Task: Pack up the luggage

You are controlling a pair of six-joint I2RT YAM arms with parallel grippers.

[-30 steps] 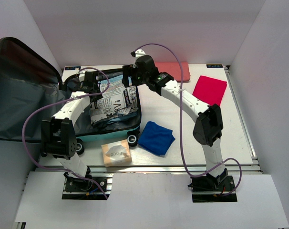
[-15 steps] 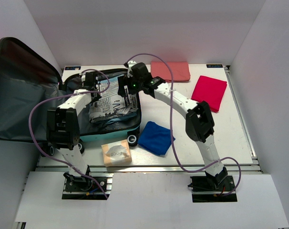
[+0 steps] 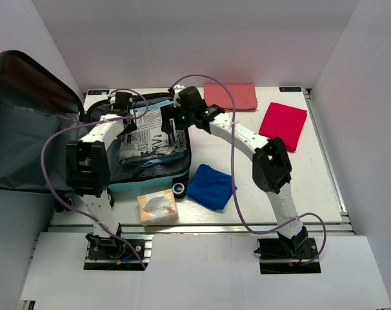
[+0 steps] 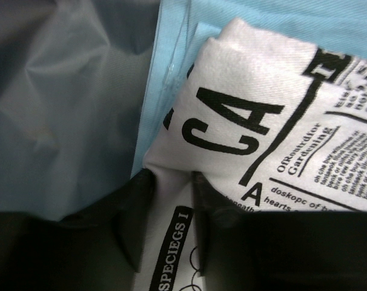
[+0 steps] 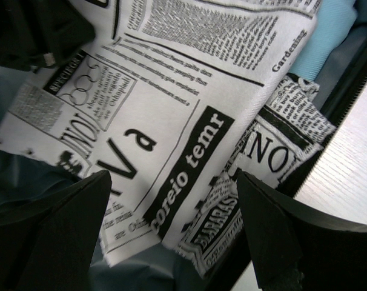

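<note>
Luggage (image 3: 28, 139): we see it open at the left of the counter (image 3: 247, 174), lid swung out to the left, a newsprint cloth (image 3: 150, 139) lying in its base.
Left tool (image 4: 171, 182): down at the cloth's far-left corner, with a fold between its narrowly parted fingers (image 4: 126, 233). We cannot tell whether it grips.
Right tool (image 5: 172, 177): fingers wide apart, holding nothing, just above the cloth's right side.
By the wheels: a blue cloth (image 3: 210, 186) and a tan box (image 3: 157, 207).

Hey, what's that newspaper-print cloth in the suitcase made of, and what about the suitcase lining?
Cloth: looks like woven cotton-type fabric with a matte finish; a fine weave texture shows up close. Suitcase lining: probably a thin grey synthetic, with a slight sheen and soft creases.
</note>
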